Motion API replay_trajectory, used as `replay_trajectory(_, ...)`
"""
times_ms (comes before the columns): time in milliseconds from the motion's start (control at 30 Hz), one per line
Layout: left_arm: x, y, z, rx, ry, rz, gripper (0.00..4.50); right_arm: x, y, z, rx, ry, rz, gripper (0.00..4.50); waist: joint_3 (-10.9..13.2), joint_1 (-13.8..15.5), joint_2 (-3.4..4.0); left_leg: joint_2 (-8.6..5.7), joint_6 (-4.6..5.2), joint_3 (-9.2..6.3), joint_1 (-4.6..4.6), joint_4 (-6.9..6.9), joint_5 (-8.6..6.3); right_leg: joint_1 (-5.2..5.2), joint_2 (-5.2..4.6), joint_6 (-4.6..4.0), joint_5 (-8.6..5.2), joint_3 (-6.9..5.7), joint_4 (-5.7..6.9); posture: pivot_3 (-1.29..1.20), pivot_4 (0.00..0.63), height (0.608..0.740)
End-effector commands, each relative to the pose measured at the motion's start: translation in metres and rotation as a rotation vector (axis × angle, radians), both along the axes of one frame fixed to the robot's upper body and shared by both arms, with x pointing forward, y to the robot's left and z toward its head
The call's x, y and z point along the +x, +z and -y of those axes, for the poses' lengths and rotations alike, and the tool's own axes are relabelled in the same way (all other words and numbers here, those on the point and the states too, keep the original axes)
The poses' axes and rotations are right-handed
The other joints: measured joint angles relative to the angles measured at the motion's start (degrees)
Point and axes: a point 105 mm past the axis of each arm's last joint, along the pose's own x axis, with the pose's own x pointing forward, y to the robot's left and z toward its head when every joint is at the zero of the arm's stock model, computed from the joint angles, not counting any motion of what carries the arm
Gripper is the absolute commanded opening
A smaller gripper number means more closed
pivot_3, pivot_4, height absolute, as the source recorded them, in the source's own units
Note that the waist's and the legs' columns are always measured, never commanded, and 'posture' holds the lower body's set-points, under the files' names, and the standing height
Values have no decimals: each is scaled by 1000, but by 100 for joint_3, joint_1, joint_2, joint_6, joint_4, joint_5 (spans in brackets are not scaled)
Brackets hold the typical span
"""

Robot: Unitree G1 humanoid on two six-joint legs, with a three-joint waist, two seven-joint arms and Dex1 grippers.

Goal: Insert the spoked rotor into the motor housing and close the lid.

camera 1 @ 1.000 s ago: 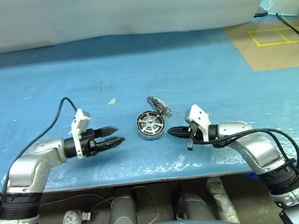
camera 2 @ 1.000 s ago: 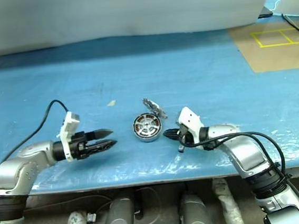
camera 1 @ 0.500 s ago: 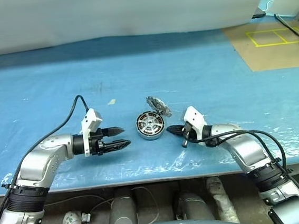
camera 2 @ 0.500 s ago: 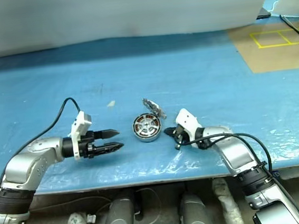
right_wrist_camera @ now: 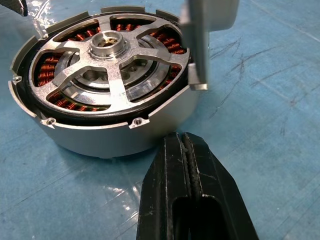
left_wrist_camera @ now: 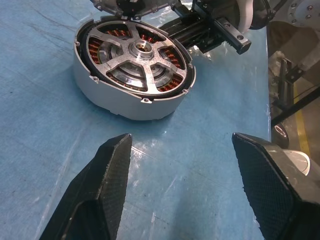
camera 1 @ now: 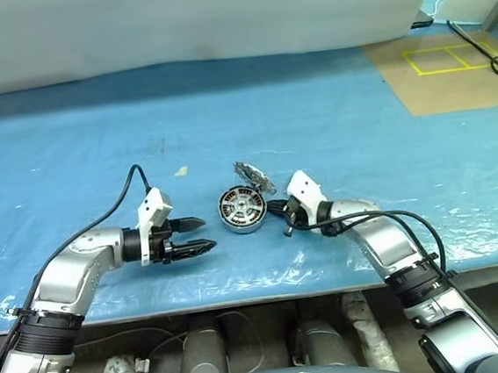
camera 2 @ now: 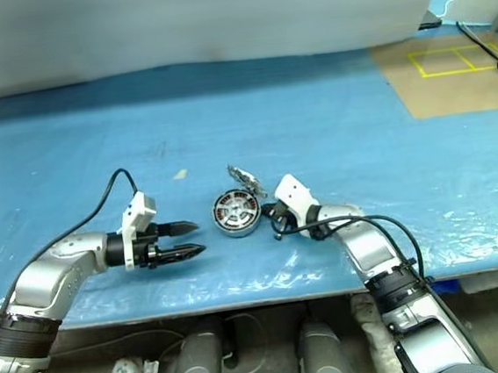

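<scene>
Left gripper [camera 1: 196,236]: jaws apart, empty, level, pointing right, near the housing but clear of it.

Motor housing [camera 1: 240,210]: flat on the blue bench [camera 1: 358,123], centre. Spoked rotor [left_wrist_camera: 135,56] apparently seated inside, copper coils visible between the spokes.

Lid [camera 1: 253,175]: hinged at the housing's far edge, tilted up and open.

Right gripper [camera 1: 275,207]: jaws together, empty, tip just beside the housing's right wall.

Step in hand, judged: closing the lid. Nudge it from behind with the shut tip; brace the housing from the left so it cannot slide.

Room: open bench left, right and far; near edge close behind both arms.
</scene>
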Motion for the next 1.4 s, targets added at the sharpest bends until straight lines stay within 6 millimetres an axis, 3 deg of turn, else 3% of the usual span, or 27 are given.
replay_trajectory(33,1,3,-2,13,-8,32,3343,8,9,-7,-11,23,63,0,0,-2,0,0,0,0,0,0,0,0,0,0,0,0,0,0,150,740)
replay_trajectory(567,5,2,-2,31,-17,34,3343,25,25,-58,56,67,146,0,0,-16,0,1,-1,1,-8,-1,0,-8,1,-1,0,-1,1,0,150,740)
replay_trajectory(700,5,3,1,32,-22,37,3343,27,27,-63,52,77,157,0,0,-15,0,1,-4,0,-11,-1,2,-11,0,-1,0,-1,1,0,150,740)
replay_trajectory(800,3,5,0,30,-23,36,3343,26,26,-53,31,79,160,0,0,-13,0,0,-6,0,-12,-1,4,-11,1,-1,0,-1,1,0,150,740)
replay_trajectory(1033,-2,7,-8,30,-11,19,3343,29,15,3,-42,-17,122,0,0,3,0,-2,-4,0,-11,0,3,-7,0,-1,0,-2,-1,0,150,740)
replay_trajectory(1167,2,9,-13,25,6,29,3343,49,25,24,-1,-173,169,0,0,-8,0,1,0,0,-3,1,0,-2,0,-1,0,-2,3,0,150,740)
replay_trajectory(1267,1,12,-23,30,5,33,3343,60,37,25,76,-231,168,0,0,-37,0,2,-2,2,-2,1,1,-7,1,-1,0,1,6,0,150,740)
replay_trajectory(1400,-1,17,-35,15,-6,68,3343,61,40,19,92,-194,150,0,0,-31,0,1,-2,2,-13,-3,2,-16,1,-2,0,0,2,0,150,740)
